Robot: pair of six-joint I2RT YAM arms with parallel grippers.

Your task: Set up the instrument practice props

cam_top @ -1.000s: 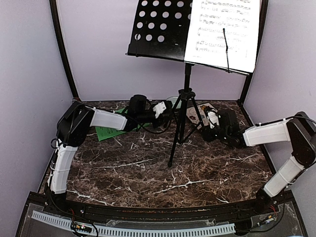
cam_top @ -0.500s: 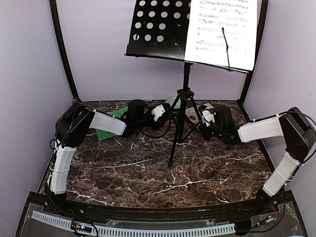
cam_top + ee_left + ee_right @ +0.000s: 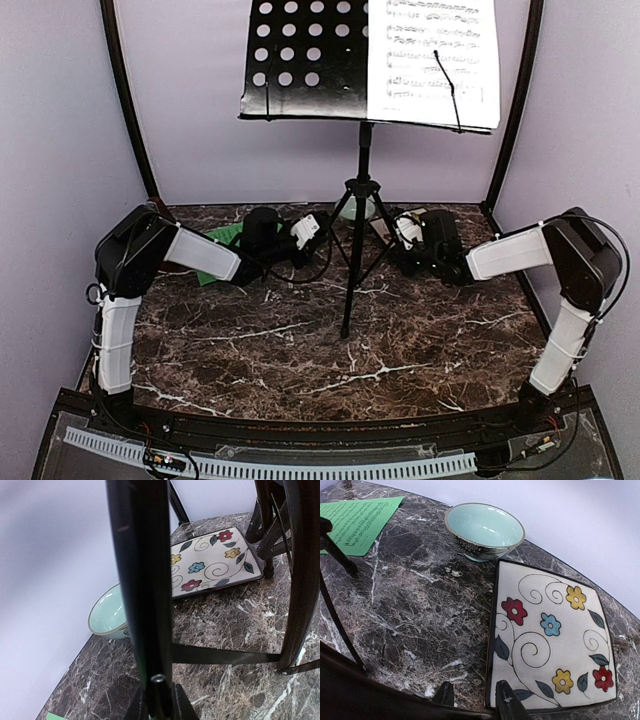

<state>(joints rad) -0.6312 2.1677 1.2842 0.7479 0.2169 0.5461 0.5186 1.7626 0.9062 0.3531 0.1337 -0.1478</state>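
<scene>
Table [image 3: 420, 340]: dark marble-look slab, polished, white veining. Music stand [image 3: 300, 60]: black metal, matt; white sheet [image 3: 425, 50] and green sheet [image 3: 360, 522] plain matt paper. Bowl [image 3: 485, 527], tile [image 3: 550, 640]: glazed ceramic, glossy.

Left of the tripod music stand [image 3: 363, 150], the left arm [image 3: 200, 252] has white shells on its long links, black joint housings and a looping black cable [image 3: 318, 270]. Right of it, the right arm [image 3: 505, 253] matches.

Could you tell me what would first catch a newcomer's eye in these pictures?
The black music stand towers centrally, a white sheet on its desk's right half. The left gripper clamps one tripod leg; at the back lie a flowered tile, pale green bowl and green sheet.
</scene>
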